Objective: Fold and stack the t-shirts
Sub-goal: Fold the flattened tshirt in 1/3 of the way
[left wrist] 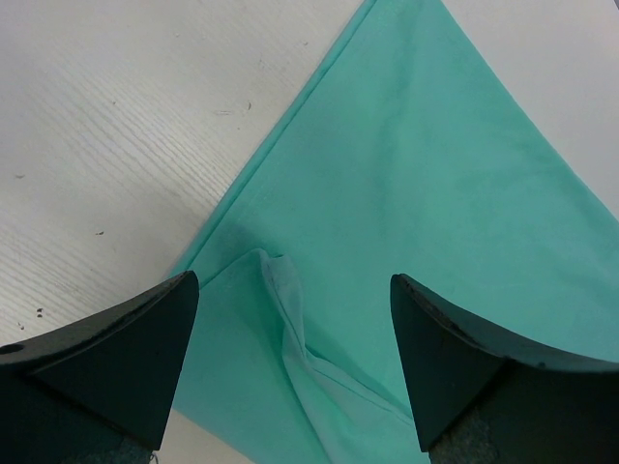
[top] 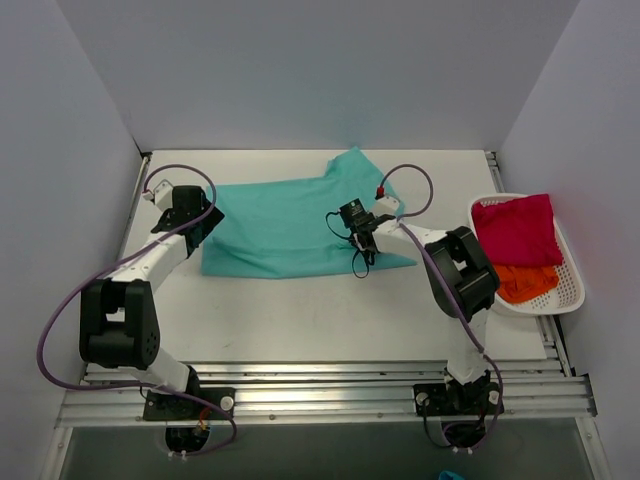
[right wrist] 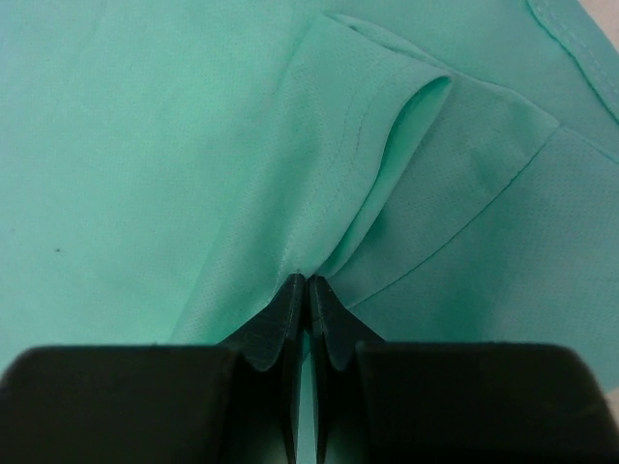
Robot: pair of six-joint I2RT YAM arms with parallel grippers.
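One teal tee [top: 280,225], R claw [right wrist: 308,283] tight on it, L claw [left wrist: 292,290] wide.

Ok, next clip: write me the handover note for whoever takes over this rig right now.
Left gripper: jaws open, holding nothing, over the left edge of the teal t-shirt.
Right gripper: jaws shut on a pinch of that shirt's fabric near its right side.
The teal t-shirt lies spread on the table. The crimson-pink t-shirt and the orange t-shirt sit in the white basket at the right.
Done: teal one laid out; no stack yet.
Left: fold all three, then stack them.
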